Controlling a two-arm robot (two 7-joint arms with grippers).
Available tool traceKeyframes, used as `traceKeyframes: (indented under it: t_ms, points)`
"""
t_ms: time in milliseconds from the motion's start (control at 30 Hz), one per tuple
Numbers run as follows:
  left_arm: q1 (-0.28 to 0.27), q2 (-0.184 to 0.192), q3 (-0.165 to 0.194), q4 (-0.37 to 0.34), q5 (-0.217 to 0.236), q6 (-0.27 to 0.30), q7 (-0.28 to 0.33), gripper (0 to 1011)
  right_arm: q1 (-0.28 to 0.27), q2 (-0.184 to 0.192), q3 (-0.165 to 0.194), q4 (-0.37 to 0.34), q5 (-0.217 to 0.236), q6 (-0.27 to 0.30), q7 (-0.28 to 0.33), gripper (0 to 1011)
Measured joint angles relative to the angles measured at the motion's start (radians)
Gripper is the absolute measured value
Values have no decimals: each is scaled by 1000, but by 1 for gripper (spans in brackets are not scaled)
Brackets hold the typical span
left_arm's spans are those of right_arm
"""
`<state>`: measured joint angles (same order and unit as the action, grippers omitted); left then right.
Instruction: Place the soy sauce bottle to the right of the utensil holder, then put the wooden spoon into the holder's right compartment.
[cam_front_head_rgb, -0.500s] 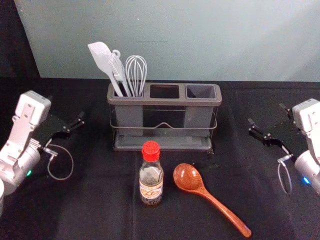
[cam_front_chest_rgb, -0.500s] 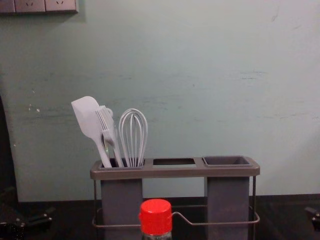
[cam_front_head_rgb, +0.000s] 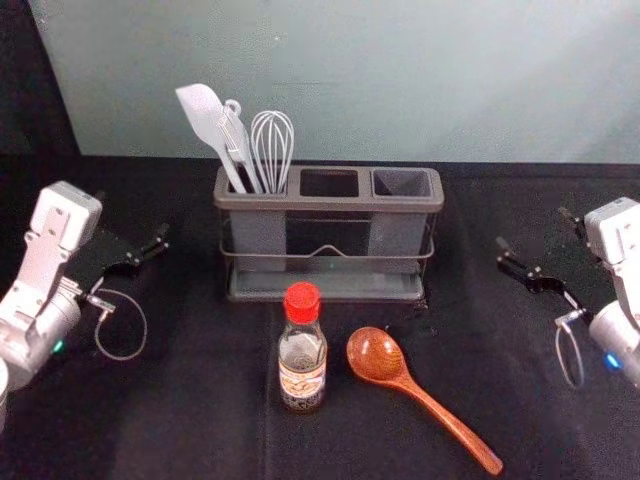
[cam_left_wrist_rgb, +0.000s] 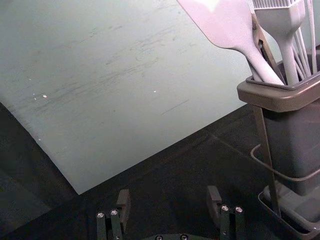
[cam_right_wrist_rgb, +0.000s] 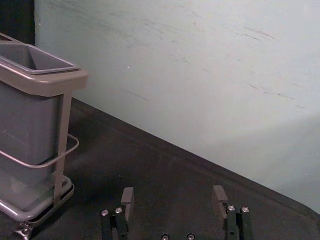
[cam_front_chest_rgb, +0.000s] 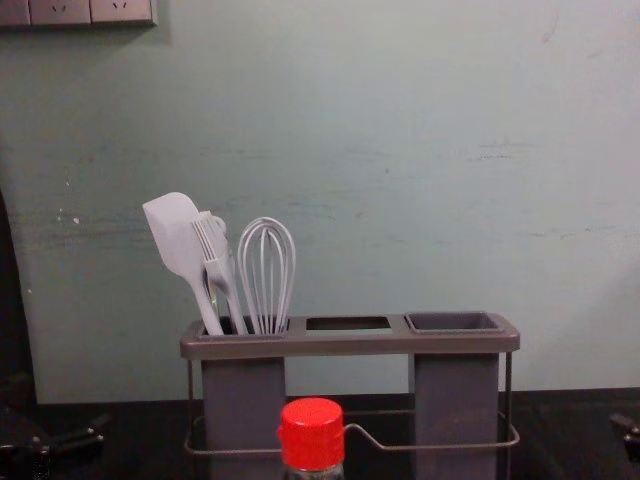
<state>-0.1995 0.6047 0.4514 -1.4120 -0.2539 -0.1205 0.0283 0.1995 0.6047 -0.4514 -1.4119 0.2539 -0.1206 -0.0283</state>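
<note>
Head view now: the clear soy sauce bottle with a red cap (cam_front_head_rgb: 302, 352) is seen standing in front of the grey-brown, wire-framed utensil holder (cam_front_head_rgb: 330, 203); the reddish-brown wooden spoon (cam_front_head_rgb: 376, 357) is laid flat near it. The left gripper (cam_front_head_rgb: 133, 217) and right gripper (cam_front_head_rgb: 533, 228) are held on either side, angled inward. In the chest view, pale wall sockets (cam_front_chest_rgb: 60, 11) are visible. In the left wrist view, the jaws are seen parted wide; in the right wrist view, likewise parted.

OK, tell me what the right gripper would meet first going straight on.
The right gripper would probably meet the wall, missing the utensil holder; its tilt is unclear, so the black cloth might come first.
</note>
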Motion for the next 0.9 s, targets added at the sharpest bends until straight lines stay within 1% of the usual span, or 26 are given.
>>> traceKeyframes:
  t_ms: [900]
  points:
    - [0,0,0,0,0,0,0,1005,0,0,0,0,0,0,0,1003]
